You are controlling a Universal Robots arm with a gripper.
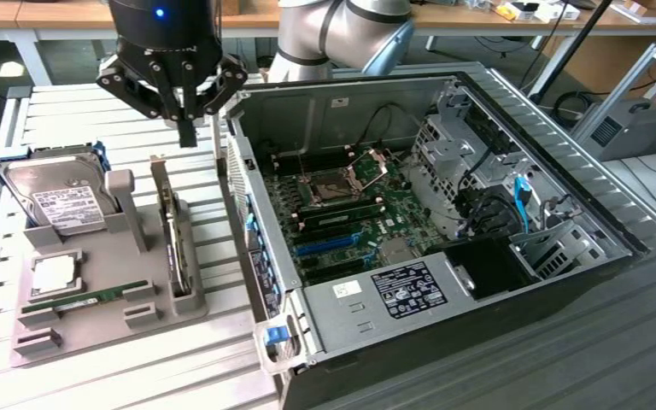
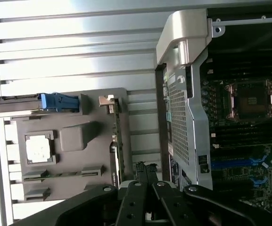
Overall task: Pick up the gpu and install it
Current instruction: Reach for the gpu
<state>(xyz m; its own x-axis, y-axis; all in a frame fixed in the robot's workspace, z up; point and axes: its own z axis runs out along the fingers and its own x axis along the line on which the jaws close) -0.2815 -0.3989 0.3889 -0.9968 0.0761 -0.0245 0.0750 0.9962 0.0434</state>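
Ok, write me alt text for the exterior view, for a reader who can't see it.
A robot arm's end effector, shut and empty, hovers near the far end of a gpu standing on edge in a grey parts holder. Beside it, on the exterior view's right, an open computer case lies with its motherboard exposed.

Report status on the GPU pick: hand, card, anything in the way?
Hand shut, empty, hovering above, near the card. Thin green circuit-board GPU standing on edge in grey moulded parts tray, not yet lifted. Nothing between hand and card.
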